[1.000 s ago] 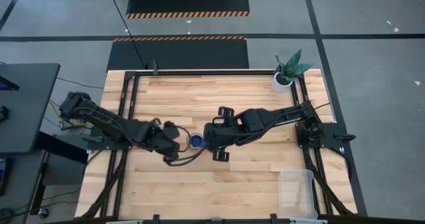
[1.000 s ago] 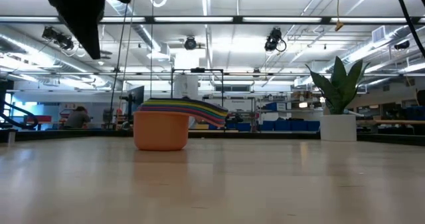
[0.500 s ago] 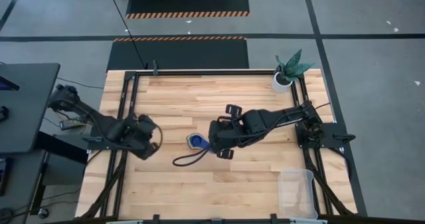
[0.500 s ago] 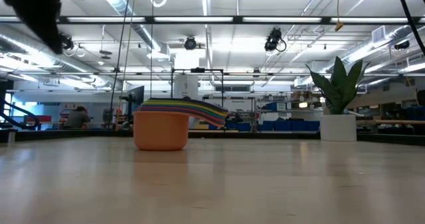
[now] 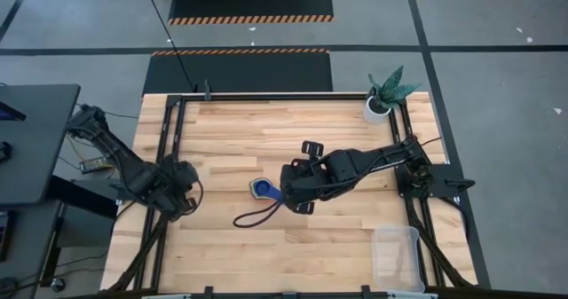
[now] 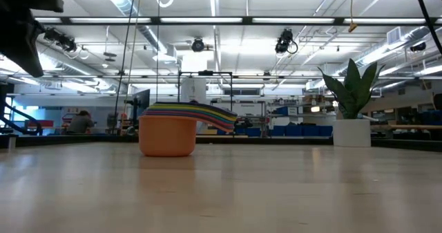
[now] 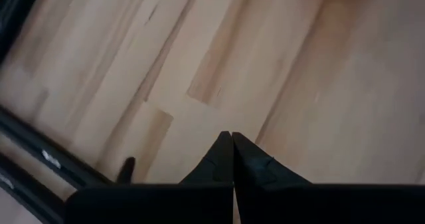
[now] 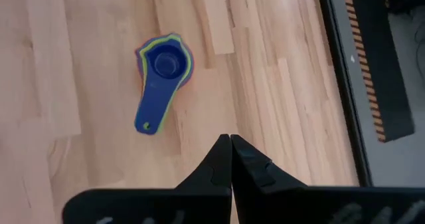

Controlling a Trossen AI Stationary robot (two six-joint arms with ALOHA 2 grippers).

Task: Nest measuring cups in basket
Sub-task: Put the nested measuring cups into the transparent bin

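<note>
The measuring cups [image 8: 163, 63] sit nested in one stack on the table, the dark blue one innermost, handles [image 8: 151, 113] lying together. In the low view the orange outer cup [image 6: 167, 136] rests on its base, with the coloured handles fanned above it. In the high view the stack [image 5: 262, 189] lies mid-table. My right gripper [image 8: 230, 139] is shut and hovers just right of the stack [image 5: 286, 191]. My left gripper [image 7: 232, 137] is shut, back near the table's left edge [image 5: 186, 195]. The clear basket [image 5: 397, 256] stands at the near right corner, holding nothing.
A dark cord [image 5: 255, 216] hangs in a loop from my right arm. A white pot with a plant [image 5: 378, 107] stands at the far right corner. The black table frame [image 5: 169, 148] runs along both sides. Bare wood lies between the cups and the basket.
My left gripper has drawn back from beside the cups toward the table's left edge. The cup stack has stayed where it was. My right gripper has barely moved.
</note>
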